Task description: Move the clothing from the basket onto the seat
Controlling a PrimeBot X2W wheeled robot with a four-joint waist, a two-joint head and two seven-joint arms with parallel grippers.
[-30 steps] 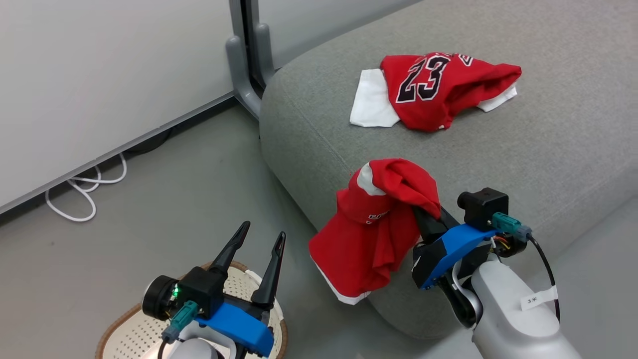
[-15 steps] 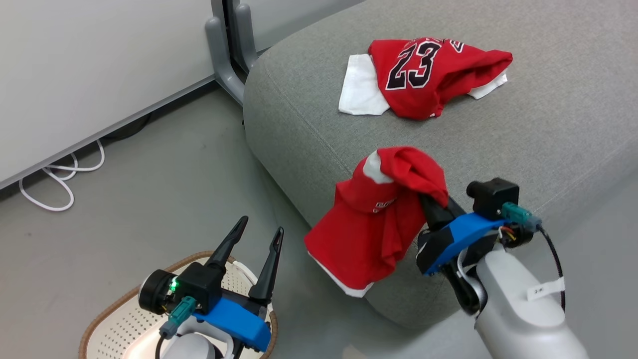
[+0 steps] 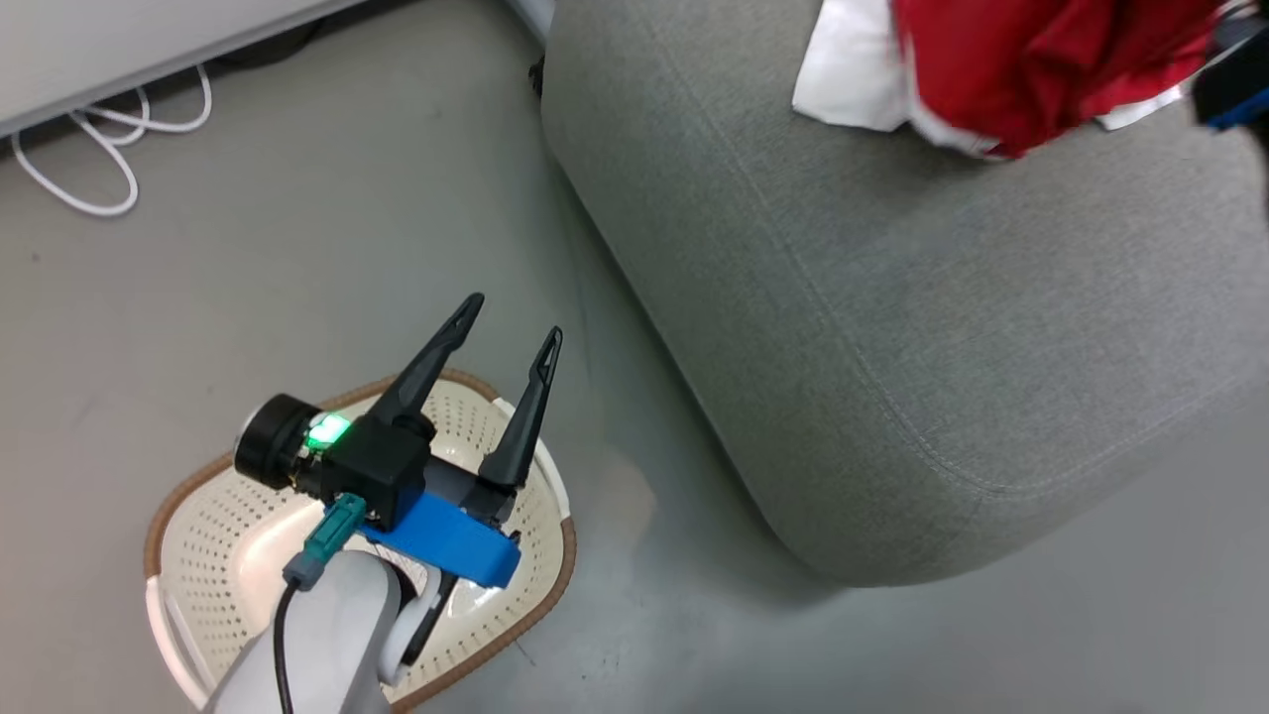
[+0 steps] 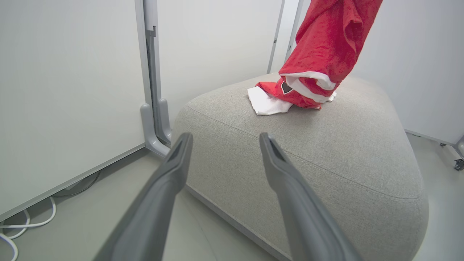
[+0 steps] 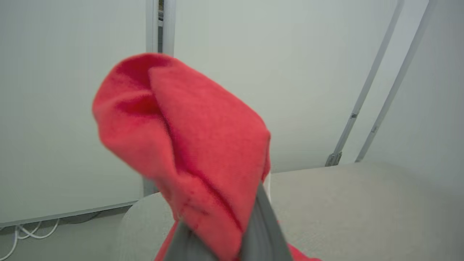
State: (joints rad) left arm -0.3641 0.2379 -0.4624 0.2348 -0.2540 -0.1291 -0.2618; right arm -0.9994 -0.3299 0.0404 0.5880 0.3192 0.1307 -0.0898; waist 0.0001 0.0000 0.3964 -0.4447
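Right gripper (image 5: 228, 235), pressed together on a red garment (image 4: 326, 43), holds it hanging directly above the clothing (image 4: 270, 103) lying toward the seat's (image 3: 892, 347) far edge; left gripper (image 3: 513, 317), spread and empty, hovers over the basket (image 3: 208, 565), well apart.

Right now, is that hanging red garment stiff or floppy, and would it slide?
Probably floppy: the red garment hangs in loose folds. Likely light, draping from one pinch. On the textured seat it'd likely bunch, not slide.
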